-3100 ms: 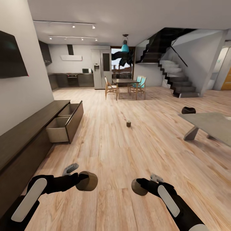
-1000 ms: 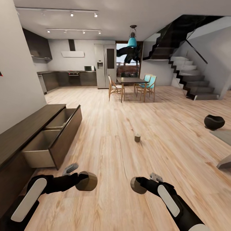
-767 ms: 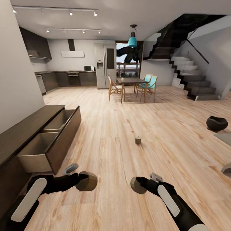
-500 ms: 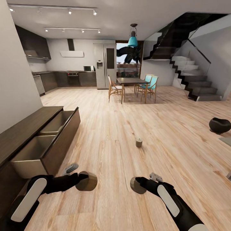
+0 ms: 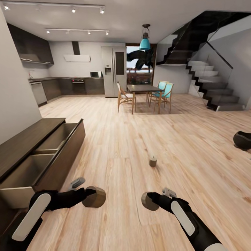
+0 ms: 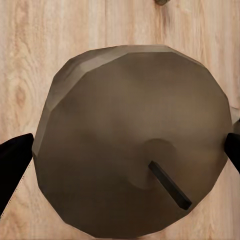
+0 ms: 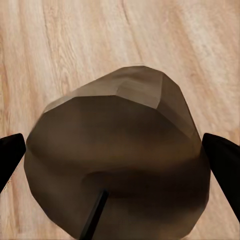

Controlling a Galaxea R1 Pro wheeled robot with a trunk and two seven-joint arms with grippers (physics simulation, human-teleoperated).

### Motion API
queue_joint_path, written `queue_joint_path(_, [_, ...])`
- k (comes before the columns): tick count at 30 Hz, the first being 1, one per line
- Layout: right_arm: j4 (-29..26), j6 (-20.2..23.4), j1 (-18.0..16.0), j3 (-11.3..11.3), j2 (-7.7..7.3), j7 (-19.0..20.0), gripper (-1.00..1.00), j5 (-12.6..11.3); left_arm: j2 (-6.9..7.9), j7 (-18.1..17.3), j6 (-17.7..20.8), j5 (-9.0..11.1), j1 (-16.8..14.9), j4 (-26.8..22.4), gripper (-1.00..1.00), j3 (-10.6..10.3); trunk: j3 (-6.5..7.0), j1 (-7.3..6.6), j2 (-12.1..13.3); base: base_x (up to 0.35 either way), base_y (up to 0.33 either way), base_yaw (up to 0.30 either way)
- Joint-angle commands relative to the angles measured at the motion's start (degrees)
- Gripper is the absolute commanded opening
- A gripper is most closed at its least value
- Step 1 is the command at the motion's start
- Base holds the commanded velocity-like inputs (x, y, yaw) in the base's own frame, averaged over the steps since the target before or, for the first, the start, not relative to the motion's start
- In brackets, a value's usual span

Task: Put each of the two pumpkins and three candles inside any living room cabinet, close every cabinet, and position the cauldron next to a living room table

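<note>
The dark-brown cabinet [image 5: 33, 139] is the landmark: it runs along the wall, and its open drawers [image 5: 31, 167] show pale empty compartments. Just in front of its near corner, the left gripper [image 5: 91, 197] is clamped on a tan candle [image 5: 94, 197]; in the left wrist view that candle [image 6: 132, 150] sits wick-up between the dark fingers [image 6: 12, 162]. Further out from the cabinet, the right gripper [image 5: 149, 201] grips a second candle [image 5: 150, 201], seen tilted in the right wrist view [image 7: 120, 155]. Beyond both, well out from the cabinet on the wooden floor [image 5: 139, 139], the third candle [image 5: 152, 161] stands upright. Far across from the cabinet, the black cauldron [image 5: 243, 140] rests on the floor.

Risks, as I judge them: the right candle looks held askew, so a jolt while the base turns could work it loose. Swinging toward the cabinet could knock the left arm against the protruding drawer front. Releasing too high could let a candle roll or bounce out.
</note>
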Motion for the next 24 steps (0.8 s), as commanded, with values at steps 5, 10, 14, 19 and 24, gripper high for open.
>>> queue_joint_path(5, [-0.1, 0.0, 0.0, 0.2, -0.10, -0.6, -1.00, -0.7, 0.04, 0.7, 0.0, 0.9, 0.0, -0.1, -1.00, -0.1, -0.06, 0.02, 0.0, 0.331, 0.000, 0.000])
queue_joint_path(10, [-0.1, 0.0, 0.0, 0.2, -0.09, -0.7, -1.00, -0.7, 0.04, 0.7, 0.0, 0.9, 0.0, -0.1, -1.00, -0.1, -0.03, 0.02, 0.0, 0.331, 0.000, 0.000])
queue_joint_path(14, [-0.1, 0.0, 0.0, 0.2, -0.12, -0.6, -1.00, -0.7, 0.04, 0.7, 0.0, 0.9, 0.0, -0.1, -1.00, -0.1, -0.02, 0.02, 0.0, 0.331, 0.000, 0.125])
queue_joint_path(19, [-0.1, 0.0, 0.0, 0.2, -0.13, -0.6, -1.00, -0.7, 0.04, 0.7, 0.0, 0.8, 0.0, -0.1, -1.00, -0.1, -0.02, 0.02, 0.0, 0.331, 0.000, 0.271])
queue_joint_path(24, [-0.1, 0.0, 0.0, 0.2, -0.08, -0.6, -1.00, -0.6, 0.04, 0.7, 0.0, 0.8, -0.1, -0.1, -1.00, -0.1, -0.02, 0.02, 0.0, 0.331, -0.006, 0.289])
